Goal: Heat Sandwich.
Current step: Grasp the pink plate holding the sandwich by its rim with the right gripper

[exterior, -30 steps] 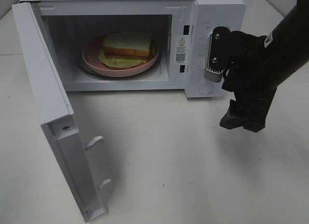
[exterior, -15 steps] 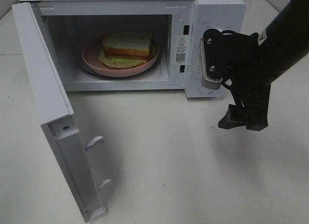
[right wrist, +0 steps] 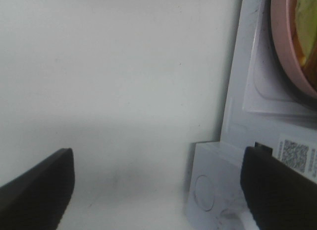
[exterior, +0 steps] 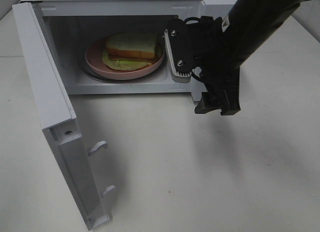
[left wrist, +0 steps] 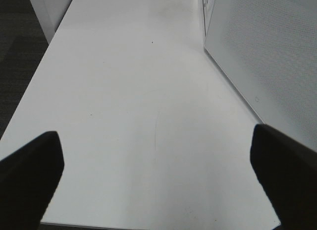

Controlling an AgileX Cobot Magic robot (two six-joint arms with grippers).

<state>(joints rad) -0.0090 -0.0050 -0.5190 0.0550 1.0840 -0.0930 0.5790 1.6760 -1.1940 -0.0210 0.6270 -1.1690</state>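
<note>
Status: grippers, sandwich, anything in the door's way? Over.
Left gripper open, empty, over the table. Right gripper open, empty, at the microwave's front. Sandwich on pink plate inside. Door wide open; right arm likely blocks its swing.

- The right arm is a thick, matte black tube with a small white label near the wrist.
- A black, rounded plate on the wrist carries two silvery screws.
- A thin black cable loops beneath the plate.
- The right gripper is blocky and black.
- The left gripper has black, blunt-ended fingers.
</note>
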